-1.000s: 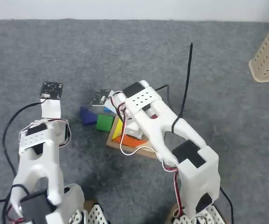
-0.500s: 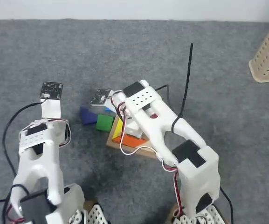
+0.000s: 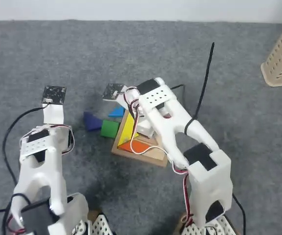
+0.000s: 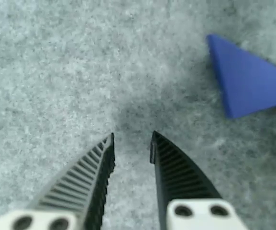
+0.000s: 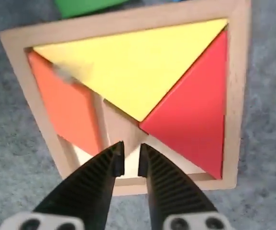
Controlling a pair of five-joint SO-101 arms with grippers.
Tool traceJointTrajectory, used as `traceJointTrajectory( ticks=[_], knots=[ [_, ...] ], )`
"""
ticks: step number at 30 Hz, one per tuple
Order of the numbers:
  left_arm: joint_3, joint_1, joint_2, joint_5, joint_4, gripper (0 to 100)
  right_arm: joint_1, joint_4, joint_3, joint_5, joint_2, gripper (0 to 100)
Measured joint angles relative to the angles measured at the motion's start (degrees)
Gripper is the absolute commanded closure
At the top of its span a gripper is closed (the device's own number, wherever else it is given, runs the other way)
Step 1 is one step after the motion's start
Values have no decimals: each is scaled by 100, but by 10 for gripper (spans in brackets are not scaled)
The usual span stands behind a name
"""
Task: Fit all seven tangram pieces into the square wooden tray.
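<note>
open carpet, right arm over tray

Grey carpet, pale wall

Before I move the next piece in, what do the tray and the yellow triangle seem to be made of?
Tray: bare wood, judging by its pale tan, matte rim and floor. Yellow triangle: probably painted wood, with flat, even colour and a soft sheen; plastic cannot be ruled out from its look.
</note>
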Motion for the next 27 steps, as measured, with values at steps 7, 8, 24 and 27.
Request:
traceJointTrajectory(
  ticks=[7, 8, 24, 27],
  knots=[
    [0, 0, 0, 0, 0, 880, 97, -167, 290, -633, -264, 992],
    [0, 0, 0, 0, 0, 880, 141, -290, 492, -695, -422, 992],
    [0, 0, 0, 0, 0, 880, 35, -1890, 2303, -1178, -1064, 992],
    [0, 0, 0, 0, 0, 880, -53, -1890, 2277, -1187, -967, 992]
  ],
)
